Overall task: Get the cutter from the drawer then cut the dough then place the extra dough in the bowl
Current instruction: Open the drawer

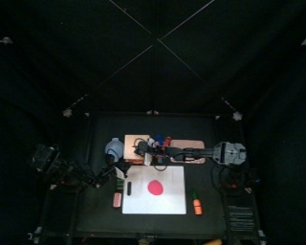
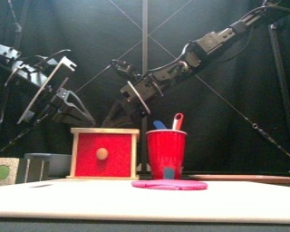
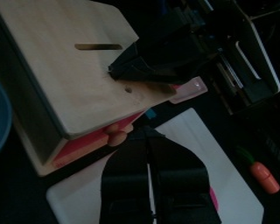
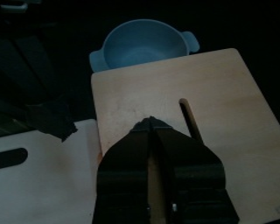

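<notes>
I judge the task barely begun. The pale wooden box with a red drawer front (image 2: 105, 152) looks shut, and the cutter is unseen, presumably inside. My right gripper (image 4: 149, 128) hangs over the box top, jaws together and empty. My left gripper (image 3: 149, 157) is likewise closed, near the drawer. The flat red dough disc (image 1: 153, 188) lies uncut on the white cutting board (image 1: 176, 202), and the blue-grey bowl (image 4: 140, 48) is empty.

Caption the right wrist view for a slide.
Right claw shut above the pale wooden box, blue-grey bowl beside the box.

Seen past my right pincer (image 4: 149, 125), matt black, the wooden box (image 4: 213, 105) shows pale, unvarnished-looking grain. The bowl (image 4: 143, 44) looks like smooth plastic with a faint sheen. The red cup (image 2: 166, 152) is glossy plastic, the dough (image 2: 169, 185) soft and matt, the white board (image 1: 171, 206) smooth.
</notes>
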You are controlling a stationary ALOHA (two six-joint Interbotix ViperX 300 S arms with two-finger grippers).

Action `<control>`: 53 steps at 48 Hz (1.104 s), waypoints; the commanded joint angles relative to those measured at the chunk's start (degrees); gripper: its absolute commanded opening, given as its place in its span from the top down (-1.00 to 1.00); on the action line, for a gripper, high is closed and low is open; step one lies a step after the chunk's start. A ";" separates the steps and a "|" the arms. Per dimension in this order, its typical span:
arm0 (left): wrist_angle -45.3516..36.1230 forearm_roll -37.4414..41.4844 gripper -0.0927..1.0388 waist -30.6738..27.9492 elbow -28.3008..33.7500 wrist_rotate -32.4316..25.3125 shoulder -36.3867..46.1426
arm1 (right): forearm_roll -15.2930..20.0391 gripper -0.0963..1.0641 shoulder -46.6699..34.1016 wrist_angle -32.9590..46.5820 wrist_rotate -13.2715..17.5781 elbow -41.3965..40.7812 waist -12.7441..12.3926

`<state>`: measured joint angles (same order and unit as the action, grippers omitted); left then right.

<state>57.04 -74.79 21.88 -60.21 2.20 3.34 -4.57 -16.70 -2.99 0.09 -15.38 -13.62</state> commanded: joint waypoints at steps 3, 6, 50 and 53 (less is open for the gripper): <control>-2.02 -1.49 0.33 0.26 1.93 0.09 0.09 | -0.97 0.80 0.97 -2.72 0.00 0.44 -0.26; -3.43 -2.02 0.22 0.26 2.29 0.09 0.00 | -1.05 0.80 0.97 -2.99 -0.09 0.44 -0.18; -9.84 -6.50 -0.67 -8.00 7.65 0.00 -6.94 | -1.32 0.80 0.62 -3.08 0.00 0.53 0.09; -10.81 -6.50 -0.66 -9.05 7.65 0.00 -7.29 | -1.32 0.80 0.62 -3.08 0.00 0.53 0.09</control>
<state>46.93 -81.30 13.97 -53.96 2.29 -3.96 -5.80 -16.70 -5.19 0.09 -14.94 -13.54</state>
